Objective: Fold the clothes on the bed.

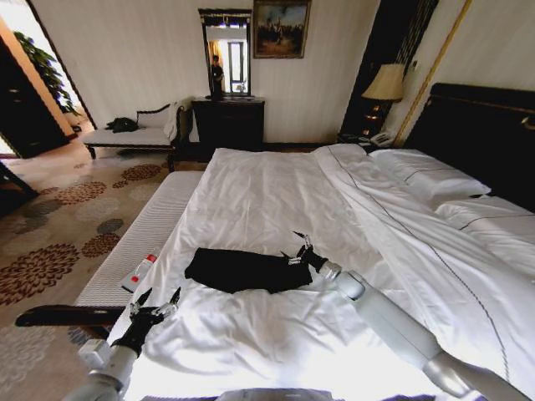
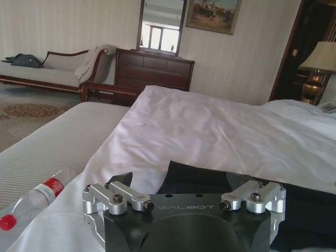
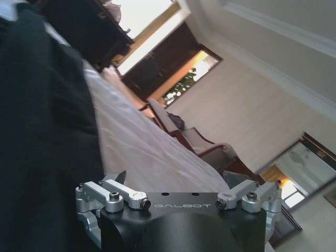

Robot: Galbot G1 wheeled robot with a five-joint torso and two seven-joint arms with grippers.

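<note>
The clothes, a black T-shirt [image 1: 238,270], lie as a flat, long bundle on the white sheet of the bed [image 1: 267,192], near its front edge; no lettering shows. My right gripper [image 1: 297,248] is at the bundle's right end, open, its fingers just above the fabric. In the right wrist view the right gripper [image 3: 176,176] is spread, with the T-shirt [image 3: 47,131] beside it. My left gripper [image 1: 157,299] hovers open at the bed's left front corner, a short way from the bundle. In the left wrist view the left gripper [image 2: 178,178] faces the T-shirt [image 2: 310,210].
A plastic bottle [image 1: 140,271] with a red label lies on the pale striped bench [image 1: 146,230] along the bed's left side. Pillows [image 1: 426,171] and the dark headboard [image 1: 481,134] are to the right. A dresser [image 1: 227,121] and a settee [image 1: 134,134] stand by the far wall.
</note>
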